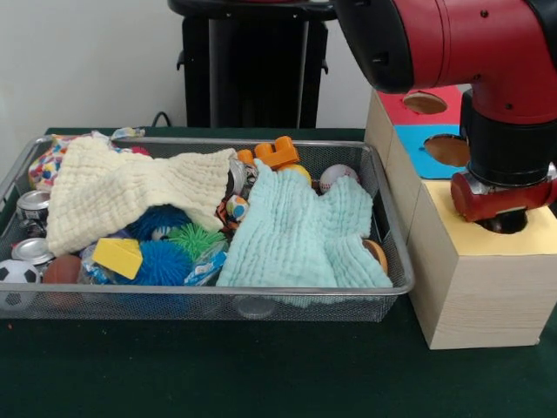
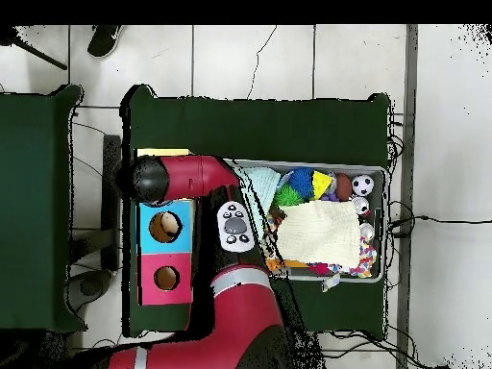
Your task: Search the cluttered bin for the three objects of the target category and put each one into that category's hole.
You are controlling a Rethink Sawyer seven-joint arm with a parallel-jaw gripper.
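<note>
The wooden sorting box [image 1: 474, 292] stands to the right of the wire bin [image 1: 218, 300]. Its top has a yellow panel [image 1: 540, 237], a blue panel with a hole [image 1: 447, 149] and a red panel with a hole [image 1: 425, 103]. My gripper [image 1: 505, 218] points straight down into the dark hole of the yellow panel, and the box hides its tip. No object shows in it. In the overhead view the red arm [image 2: 183, 178] covers the yellow end of the box, with the blue hole [image 2: 165, 226] and the red hole [image 2: 166, 279] showing.
The bin holds a cream cloth [image 1: 122, 187], a mint cloth [image 1: 300, 231], an orange toy [image 1: 274, 152], a baseball [image 1: 337, 177], blue spiky balls [image 1: 165, 261], a green spiky ball [image 1: 196, 238], a yellow block [image 1: 117, 257], a soccer ball [image 1: 17, 274] and cans [image 1: 33, 205].
</note>
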